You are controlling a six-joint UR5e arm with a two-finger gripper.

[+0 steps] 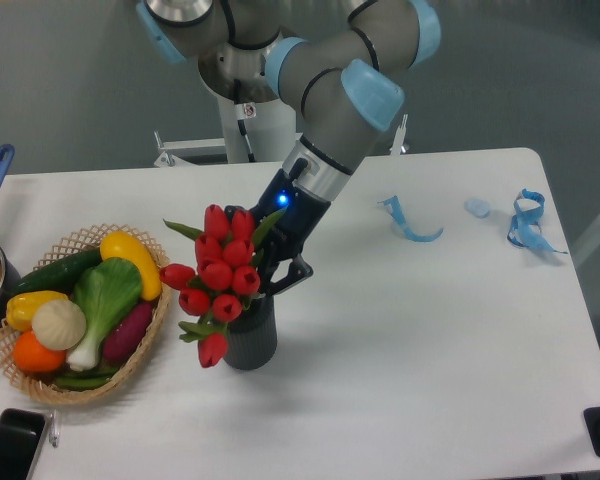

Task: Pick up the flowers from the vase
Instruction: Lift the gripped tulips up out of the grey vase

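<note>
Fingers [276,282] of the gripper [273,272] sit pressed in behind the flowers [217,282], and we see one dark finger poking out on the right of the bunch just above the vase [251,339]; they look closed on the stems, though the buds hide the contact itself. We find the flowers, red tulip buds with green leaves, standing with their stems in the mouth of the vase and leaning toward the left edge of the counter [430,380], one bud hanging low beside the vase wall. We see the vase upright toward the front edge, left of the middle. Just to its left we note a wicker basket [84,386] of vegetables, close to the drooping bud but apart from the vase. Near the front left corner lies a black phone [12,444]. Toward the back right corner we see blue ribbon scraps [528,226].
</note>
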